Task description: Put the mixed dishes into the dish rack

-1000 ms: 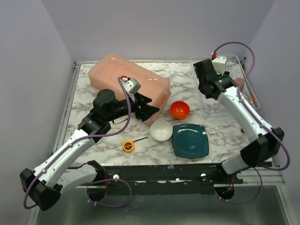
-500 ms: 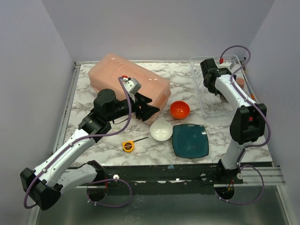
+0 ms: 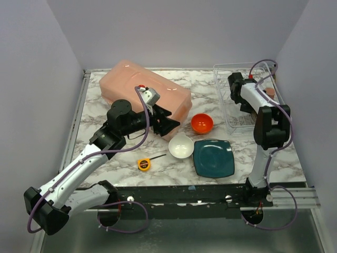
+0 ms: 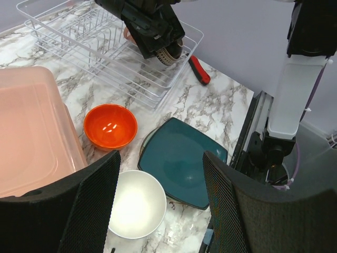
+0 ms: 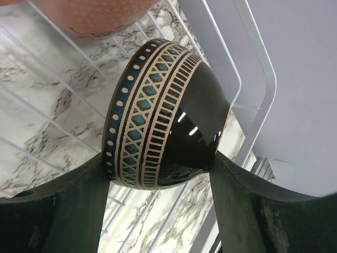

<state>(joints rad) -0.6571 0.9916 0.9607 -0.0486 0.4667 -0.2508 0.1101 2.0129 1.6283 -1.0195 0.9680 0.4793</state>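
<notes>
Marbled surface point(image 3: 295, 158) within lilac walls, white wire dish rack point(image 4: 79, 37) at its far right corner. Over the rack's wires, a dark band-patterned bowl point(image 5: 158, 105) pinched on its side between the fingers of the right tool point(image 5: 160, 158), near a pinkish mug point(image 5: 89, 16). Toward the middle of the surface, left tool point(image 4: 160, 158) spread and empty above white bowl point(image 4: 138, 204), orange bowl point(image 4: 110, 126) and teal square plate point(image 4: 181, 161).

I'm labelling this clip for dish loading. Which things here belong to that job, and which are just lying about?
Part of the job:
- white wire dish rack
- dark patterned bowl
- pinkish mug
- small orange bowl
- small white bowl
- teal square plate

Just lying about:
- big pink plastic tub
- yellow tape measure
- red-handled tool
</notes>
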